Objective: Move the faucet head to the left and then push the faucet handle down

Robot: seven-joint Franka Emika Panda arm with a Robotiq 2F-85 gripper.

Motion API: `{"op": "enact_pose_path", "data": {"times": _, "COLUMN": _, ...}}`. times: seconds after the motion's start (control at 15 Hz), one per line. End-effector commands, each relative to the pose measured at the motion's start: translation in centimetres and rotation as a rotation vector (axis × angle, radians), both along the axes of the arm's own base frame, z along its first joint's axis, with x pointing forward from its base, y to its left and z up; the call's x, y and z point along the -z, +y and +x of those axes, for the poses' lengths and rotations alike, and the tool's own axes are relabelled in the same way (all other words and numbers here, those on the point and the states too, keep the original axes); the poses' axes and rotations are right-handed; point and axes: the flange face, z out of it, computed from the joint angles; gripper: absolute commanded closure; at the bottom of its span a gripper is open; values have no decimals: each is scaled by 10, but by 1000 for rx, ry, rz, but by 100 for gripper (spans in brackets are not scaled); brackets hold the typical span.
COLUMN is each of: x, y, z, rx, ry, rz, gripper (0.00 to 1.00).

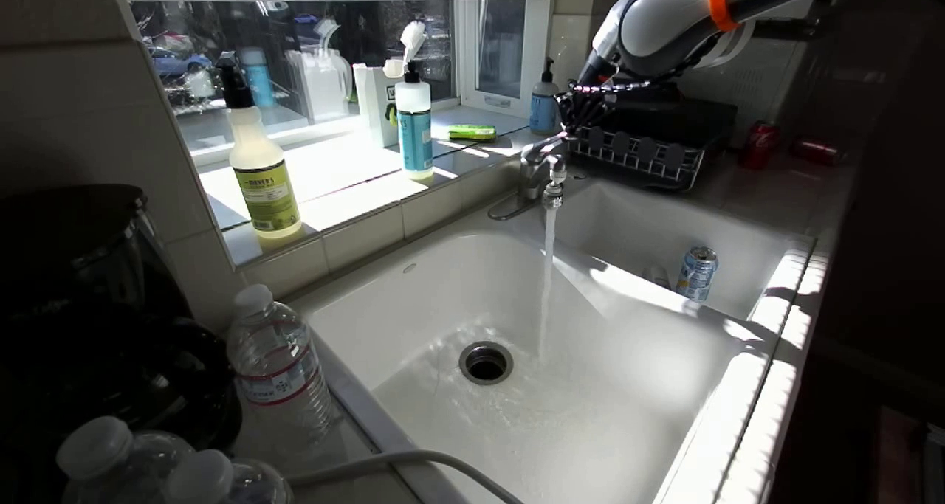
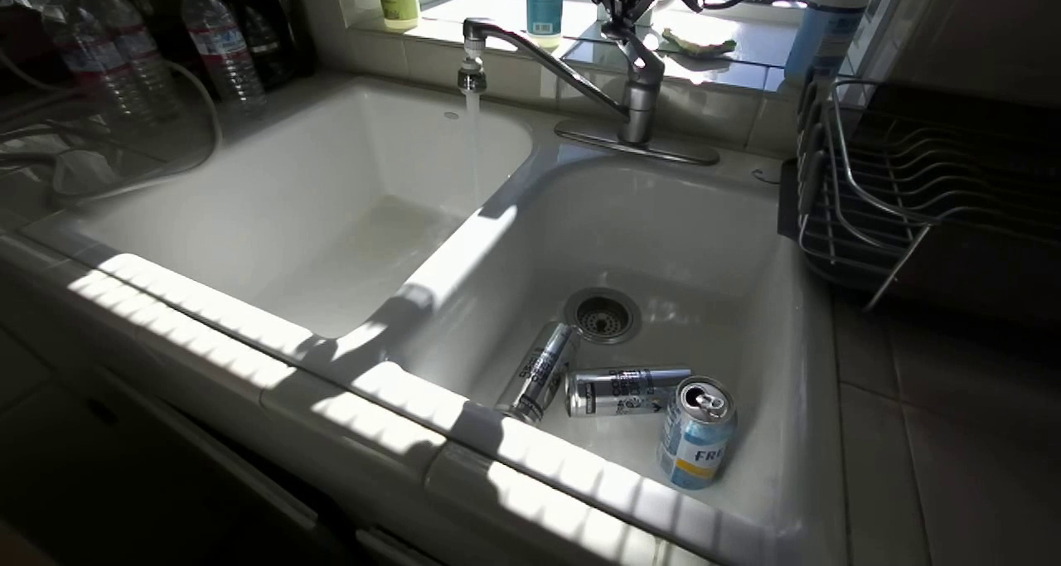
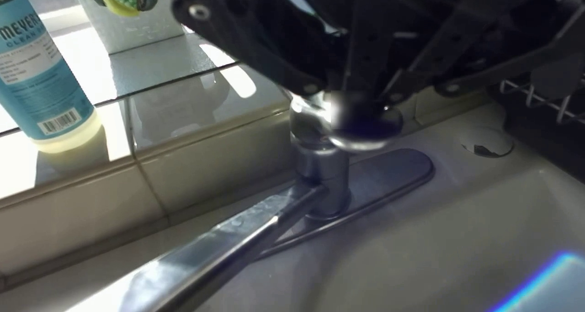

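The faucet head (image 2: 555, 65), a slim chrome spout, points over the larger basin with the drain, and water runs from its downturned tip. It also shows in the wrist view (image 3: 205, 262), slanting to the lower left. The faucet handle (image 2: 640, 52) is a chrome lever on top of the stubby base; its rounded end shows in the wrist view (image 3: 363, 143). My black gripper (image 2: 617, 11) is right above the handle, seemingly touching its end. In the wrist view the gripper (image 3: 351, 92) has its fingers together and looks shut. No handle lies between the fingertips.
Soap bottles (image 1: 415, 131) and a green sponge (image 1: 472, 132) stand on the sill behind the faucet. A dish rack (image 2: 879, 185) is beside the sink. Cans (image 2: 696, 442) lie and stand in the smaller basin. Water bottles (image 1: 280, 364) stand at the far counter.
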Motion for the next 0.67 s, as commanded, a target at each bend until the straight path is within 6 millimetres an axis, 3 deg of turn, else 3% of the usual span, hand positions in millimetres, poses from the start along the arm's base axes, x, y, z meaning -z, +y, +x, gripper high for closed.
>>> {"op": "enact_pose_path", "data": {"times": 0.0, "x": 37, "y": 0, "z": -24, "rx": 12, "ry": 74, "rz": 24, "gripper": 100}}
{"op": "enact_pose_path", "data": {"times": 0.2, "x": 50, "y": 0, "z": -30, "rx": 14, "ry": 82, "rz": 24, "gripper": 100}}
{"op": "enact_pose_path", "data": {"times": 0.6, "x": 55, "y": -1, "z": -34, "rx": 14, "ry": 68, "rz": 15, "gripper": 100}}
